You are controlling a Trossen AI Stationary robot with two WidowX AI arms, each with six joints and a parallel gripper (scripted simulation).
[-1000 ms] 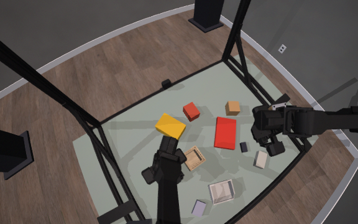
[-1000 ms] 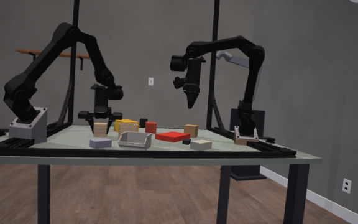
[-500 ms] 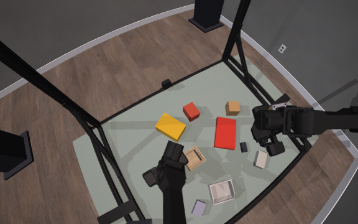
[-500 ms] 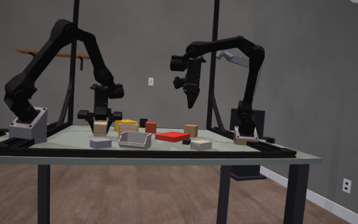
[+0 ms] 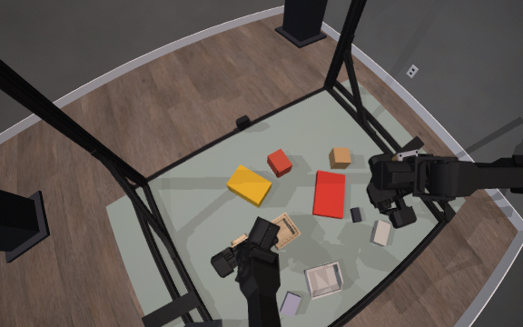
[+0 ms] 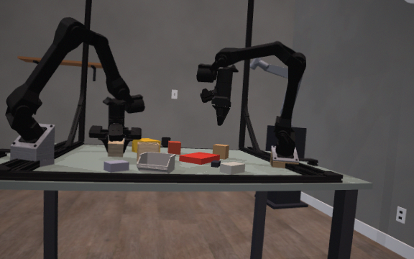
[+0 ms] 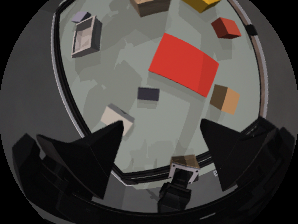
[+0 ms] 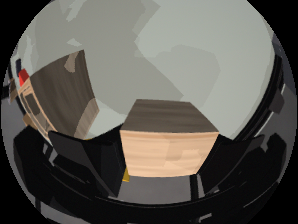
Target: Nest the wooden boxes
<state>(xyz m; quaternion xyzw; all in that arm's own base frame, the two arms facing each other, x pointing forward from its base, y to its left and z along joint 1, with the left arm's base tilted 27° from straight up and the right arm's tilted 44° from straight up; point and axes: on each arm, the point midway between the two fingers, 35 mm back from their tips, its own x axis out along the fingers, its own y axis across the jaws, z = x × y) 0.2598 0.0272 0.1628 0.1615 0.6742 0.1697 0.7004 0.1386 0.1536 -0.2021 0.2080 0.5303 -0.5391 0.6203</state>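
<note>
1. Between our right gripper's fingers (image 5: pixel 242 247) (image 6: pixel 116 151), we clamp a wood-grained box (image 5: pixel 239 240) (image 6: pixel 116 148) (image 8: pixel 170 152), mouth hidden.
2. Our arm partly covers the tan box (image 5: pixel 294 235) (image 6: pixel 148 148) (image 7: pixel 152 7) (image 8: pixel 65 95) beside it.
3. Our left gripper (image 5: pixel 383 182) (image 6: pixel 220 124) (image 7: pixel 163 124) is open.
4. Pale, square-mouthed box (image 5: pixel 323 280) (image 6: pixel 156 165) (image 7: pixel 86 37): upright.

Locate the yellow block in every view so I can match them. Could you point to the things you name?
Yellow block (image 5: pixel 249 185) (image 6: pixel 144 140) (image 7: pixel 202 4) (image 8: pixel 126 175):
Top: near centre, slightly left.
Exterior: left of centre, mid-height.
Left wrist: top edge, right of centre.
Right wrist: sliver low, left of centre.
Shared landmark: the open wooden box (image 5: pixel 291 233) (image 6: pixel 148 147) (image 7: pixel 151 7) (image 8: pixel 62 95).
</note>
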